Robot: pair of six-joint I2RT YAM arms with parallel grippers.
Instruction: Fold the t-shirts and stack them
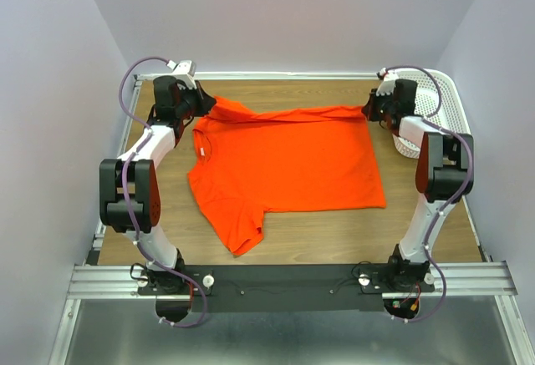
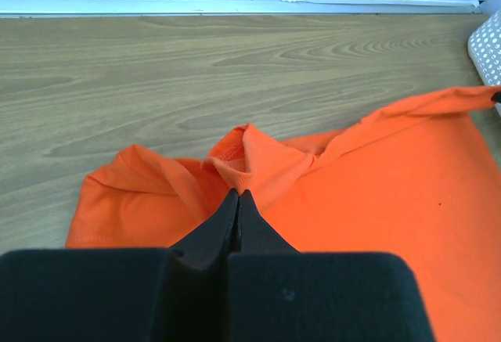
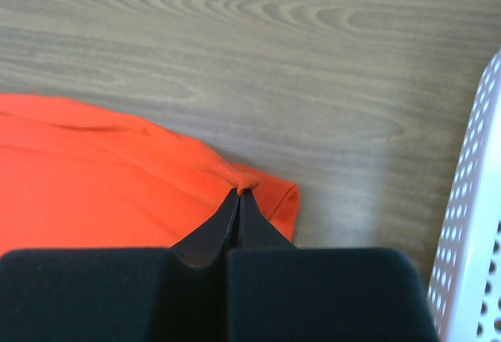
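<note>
T-shirt [image 1: 288,160] spread out, left gripper [image 2: 238,194] at 11 o'clock, right gripper [image 3: 238,192] at 1 o'clock — I see both clamped tight on its edge.

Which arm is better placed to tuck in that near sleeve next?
Left, probably. The near sleeve lies on the left arm's side; the right gripper pinches the t-shirt at the far right, beside the basket. The left gripper must let go first.
</note>
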